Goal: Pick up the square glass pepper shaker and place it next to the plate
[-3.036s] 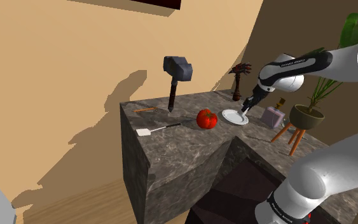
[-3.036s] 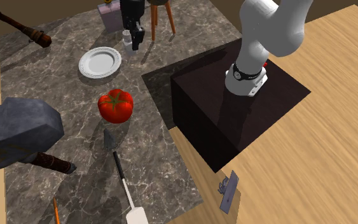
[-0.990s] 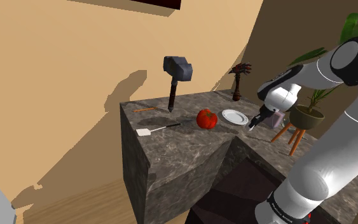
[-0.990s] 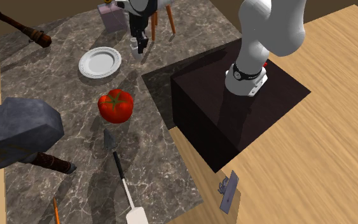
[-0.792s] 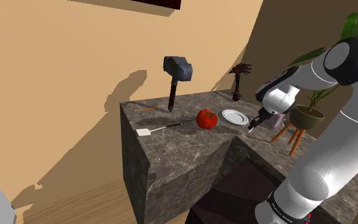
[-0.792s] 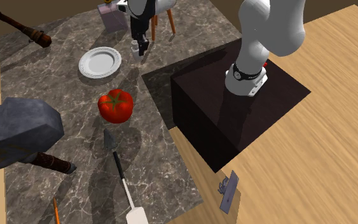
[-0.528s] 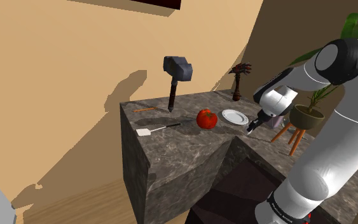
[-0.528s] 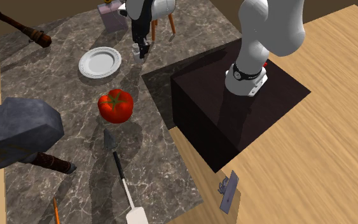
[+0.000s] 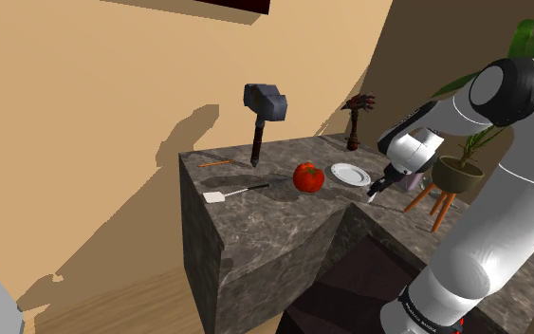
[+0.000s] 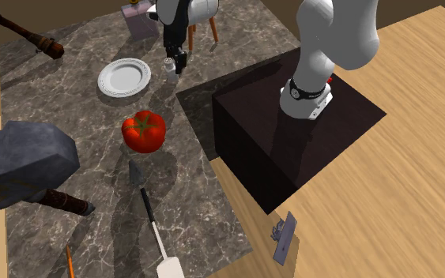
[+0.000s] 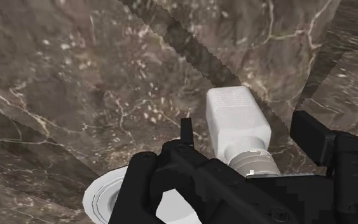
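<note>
Nearest you in the shoulder view is the dark stand [image 9: 345, 285], with the white arm [image 9: 502, 218] rising from it and bending over the marble counter [image 9: 255, 223]. At the counter's near end you have a white-bladed spatula [image 9: 231, 193], then a red tomato [image 9: 308, 176], then the white plate [image 9: 350, 175].

The pepper shaker [image 10: 169, 70] stands upright on the counter just beside the plate, on the side toward the second exterior view's right, close but not touching it. You see it drawn white, a square body with a round cap.

The gripper [image 10: 179, 61] hangs right over the shaker, pointing down. In the wrist view its fingers [image 11: 187, 137] stand apart on either side of the shaker with a gap on each side. Log it as spread wide, gripping nothing.

Farther back you have a big hammer [image 9: 263, 109] standing on its handle and an orange pencil [image 9: 214, 163] lying near it. Beyond the gripper are a purple box [image 10: 140, 20], a potted plant [image 9: 459, 171] on a wooden stool, and a dark ornament [image 9: 358, 119] at the far edge, against the tan wall [image 9: 113, 95].
</note>
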### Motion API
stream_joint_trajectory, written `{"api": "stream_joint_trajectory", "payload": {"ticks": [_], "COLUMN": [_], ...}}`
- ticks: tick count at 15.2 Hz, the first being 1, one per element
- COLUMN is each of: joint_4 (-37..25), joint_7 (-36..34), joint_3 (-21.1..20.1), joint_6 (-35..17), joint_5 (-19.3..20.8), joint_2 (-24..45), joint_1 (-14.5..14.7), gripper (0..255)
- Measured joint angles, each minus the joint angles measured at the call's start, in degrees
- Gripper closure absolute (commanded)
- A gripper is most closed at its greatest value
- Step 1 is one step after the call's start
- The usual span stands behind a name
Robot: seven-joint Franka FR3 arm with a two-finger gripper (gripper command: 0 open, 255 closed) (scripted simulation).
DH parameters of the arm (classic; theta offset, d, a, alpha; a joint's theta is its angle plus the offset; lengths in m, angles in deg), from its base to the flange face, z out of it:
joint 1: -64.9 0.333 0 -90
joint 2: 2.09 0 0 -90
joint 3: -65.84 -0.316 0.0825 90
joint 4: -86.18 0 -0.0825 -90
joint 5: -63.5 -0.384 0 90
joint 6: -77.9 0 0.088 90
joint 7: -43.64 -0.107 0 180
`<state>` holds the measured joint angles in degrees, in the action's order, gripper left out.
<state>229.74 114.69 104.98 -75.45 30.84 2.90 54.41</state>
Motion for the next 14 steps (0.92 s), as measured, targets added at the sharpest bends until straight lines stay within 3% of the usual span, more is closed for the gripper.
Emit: {"api": "stream_joint_trajectory", "payload": {"ticks": [4, 9, 14], "joint_4": [0.00, 1.44, 1.46], "joint_7": [0.00, -10.86, -12.14], "joint_3": [0.00, 2.32, 2.15], "joint_6": [0.00, 3.81, 4.41], "joint_5": [0.00, 15.29, 17.09], "joint_2": [0.00, -9.33, -10.30], "joint_1": [0.00, -0.57, -1.00], "gripper": [0, 0, 0]}}
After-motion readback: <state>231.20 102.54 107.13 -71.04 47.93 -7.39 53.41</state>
